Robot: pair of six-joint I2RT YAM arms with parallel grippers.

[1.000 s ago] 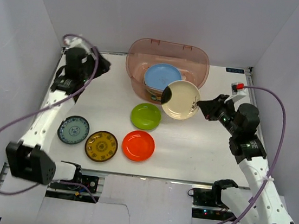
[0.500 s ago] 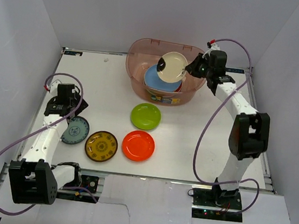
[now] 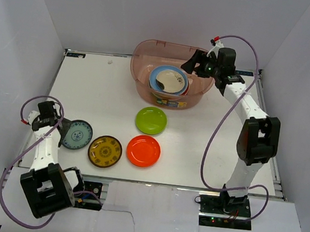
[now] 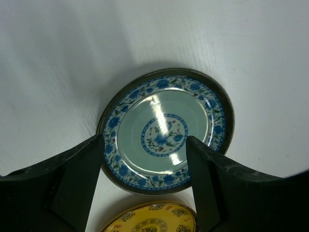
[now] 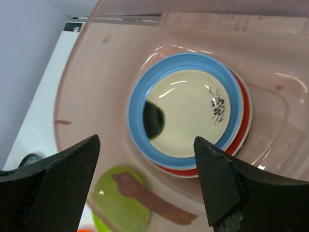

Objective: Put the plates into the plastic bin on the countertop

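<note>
The plastic bin [image 3: 140, 63] stands at the back of the countertop [image 3: 208, 139]. Inside it a cream plate [image 3: 169, 81] [image 5: 188, 113] lies on a light blue plate [image 5: 137, 128], over a red one [image 5: 245, 121]. My right gripper [image 3: 192, 64] [image 5: 146, 157] hangs open and empty over the bin's right rim. On the countertop lie a green plate [image 3: 151, 120], an orange plate [image 3: 143, 150], a brown-gold patterned plate [image 3: 105, 150] and a teal patterned plate [image 3: 77, 135] [image 4: 166, 128]. My left gripper [image 3: 59, 124] [image 4: 145, 150] is open, its fingers still above the teal plate's left edge.
White walls close in the countertop on three sides. Purple cables loop out from both arms, the left one over the table's left edge [image 3: 9, 172]. Through the bin's wall the green plate [image 5: 118, 203] shows in the right wrist view.
My right gripper opened and let the cream plate drop onto the light blue plate in the bin. My left arm swung back from the far left corner to the teal patterned plate.
</note>
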